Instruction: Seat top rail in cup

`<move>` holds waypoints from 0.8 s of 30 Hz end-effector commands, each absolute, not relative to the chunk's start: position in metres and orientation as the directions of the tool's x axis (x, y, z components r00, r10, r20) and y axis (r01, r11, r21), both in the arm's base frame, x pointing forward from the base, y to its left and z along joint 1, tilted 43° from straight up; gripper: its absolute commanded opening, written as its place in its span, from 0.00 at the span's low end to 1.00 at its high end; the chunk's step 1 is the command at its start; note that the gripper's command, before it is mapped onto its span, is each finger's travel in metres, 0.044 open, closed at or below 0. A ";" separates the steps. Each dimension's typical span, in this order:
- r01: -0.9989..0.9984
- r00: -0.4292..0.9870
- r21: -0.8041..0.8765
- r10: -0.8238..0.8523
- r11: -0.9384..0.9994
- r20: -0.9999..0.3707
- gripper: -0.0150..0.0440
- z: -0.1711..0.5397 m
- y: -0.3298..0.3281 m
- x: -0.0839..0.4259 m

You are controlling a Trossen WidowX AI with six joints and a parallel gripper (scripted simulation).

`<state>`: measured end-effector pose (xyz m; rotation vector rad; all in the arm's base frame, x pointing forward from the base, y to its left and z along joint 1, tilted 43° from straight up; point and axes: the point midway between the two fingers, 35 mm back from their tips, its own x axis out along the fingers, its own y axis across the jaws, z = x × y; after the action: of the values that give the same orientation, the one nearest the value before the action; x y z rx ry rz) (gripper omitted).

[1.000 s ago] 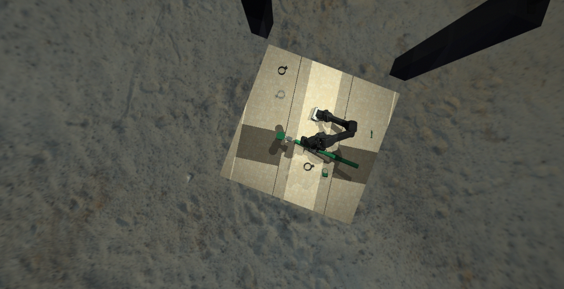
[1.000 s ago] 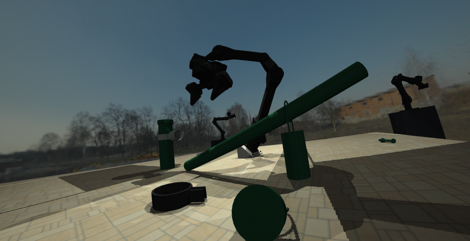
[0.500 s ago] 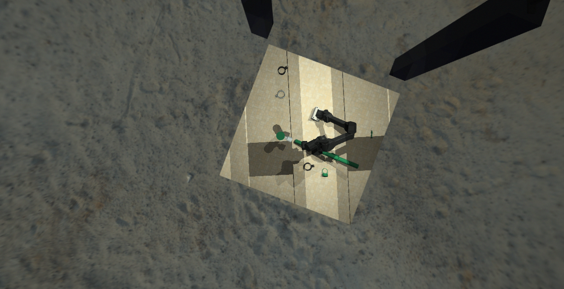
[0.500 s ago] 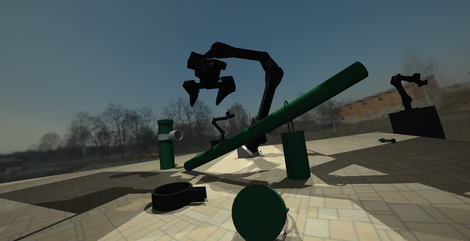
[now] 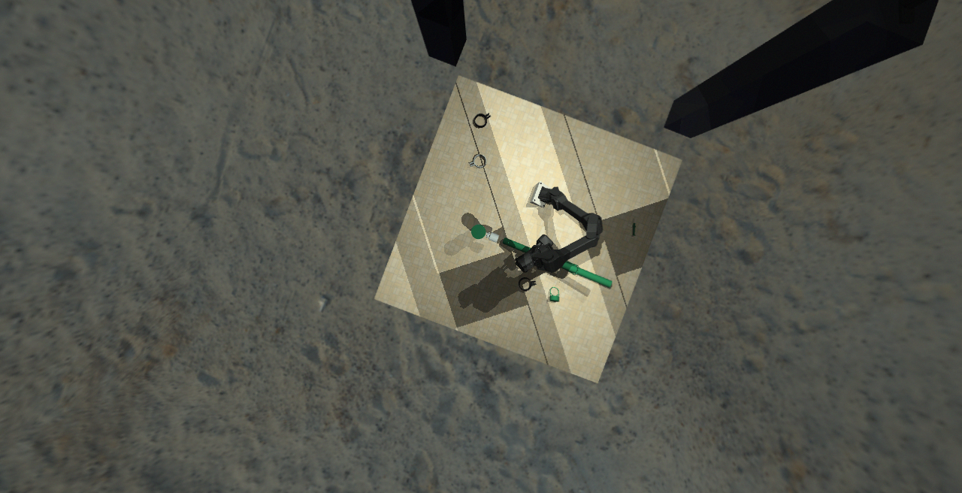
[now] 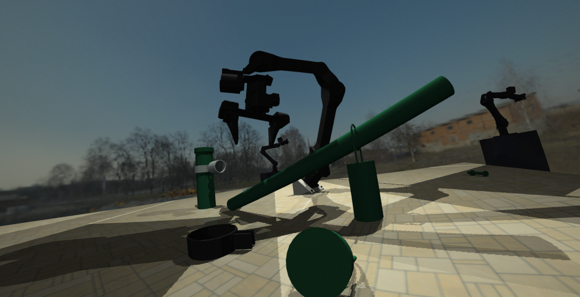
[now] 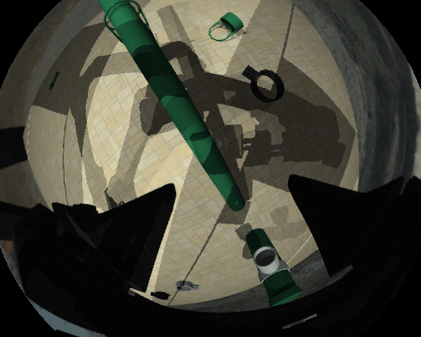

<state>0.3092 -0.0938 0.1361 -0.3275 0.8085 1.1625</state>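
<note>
Green spare cap with wire loop (image 5: 554, 298) (image 6: 319, 261) (image 7: 231, 21) nearest in exterior view, lying on its side on the tabletop (image 5: 430, 221) (image 6: 486, 238). Black ring clamp (image 5: 519, 284) (image 6: 210, 250) (image 7: 281, 89) near it. Behind: 1 short green post (image 6: 364, 192), upright; loop cap (image 6: 353, 126) on top, rail (image 5: 588, 274) (image 6: 324, 155) (image 7: 173, 100) through its loop. Rail tilted, cut end down low near the tabletop, short of and below the silver end cup (image 5: 493, 237) (image 6: 217, 166) (image 7: 267, 257); not seated. Cup on brace band (image 6: 200, 169), high on big post (image 5: 478, 231) (image 6: 205, 192) (image 7: 285, 283), below its cap. Hand (image 5: 538, 254) (image 6: 254, 144) (image 7: 233, 185) released, fingers wide, nothing between them, above the rail, apart from it. Farther: green double-ended piece (image 5: 633, 228) (image 6: 480, 172) (image 7: 54, 80) on tabletop; 2 dark arms (image 6: 496, 110) (image 6: 269, 159) beyond.
</note>
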 end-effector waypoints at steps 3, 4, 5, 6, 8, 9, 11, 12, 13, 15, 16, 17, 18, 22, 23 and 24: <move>-1.000 0.006 -0.010 0.679 -0.002 -0.734 1.00 0.120 -0.075 0.314; -1.000 0.006 -0.010 0.679 -0.002 -0.734 1.00 0.120 -0.075 0.314; -1.000 0.006 -0.010 0.679 -0.002 -0.734 1.00 0.120 -0.075 0.314; -1.000 0.006 -0.010 0.679 -0.002 -0.734 1.00 0.120 -0.075 0.314; -1.000 0.006 -0.010 0.679 -0.002 -0.734 1.00 0.120 -0.075 0.314; -1.000 0.006 -0.010 0.679 -0.002 -0.734 1.00 0.120 -0.075 0.314; -1.000 0.006 -0.010 0.679 -0.002 -0.734 1.00 0.120 -0.075 0.314; -1.000 0.006 -0.010 0.679 -0.002 -0.734 1.00 0.120 -0.075 0.314; -1.000 0.006 -0.010 0.679 -0.002 -0.734 1.00 0.120 -0.075 0.314; -1.000 0.006 -0.010 0.679 -0.002 -0.734 1.00 0.119 -0.073 0.315; -1.000 0.006 -0.010 0.679 -0.002 -0.734 1.00 0.116 -0.071 0.315; -1.000 0.006 -0.010 0.679 -0.002 -0.734 1.00 0.113 -0.068 0.315; -1.000 0.007 -0.011 0.679 -0.002 -0.734 1.00 0.109 -0.064 0.315; -1.000 0.007 -0.011 0.680 -0.002 -0.733 1.00 0.095 -0.051 0.315; -1.000 0.007 -0.011 0.680 -0.002 -0.733 1.00 0.095 -0.051 0.315; -1.000 0.007 -0.011 0.680 -0.002 -0.733 1.00 0.095 -0.051 0.315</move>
<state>0.3154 -0.0572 0.0992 -0.6549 0.6385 1.4756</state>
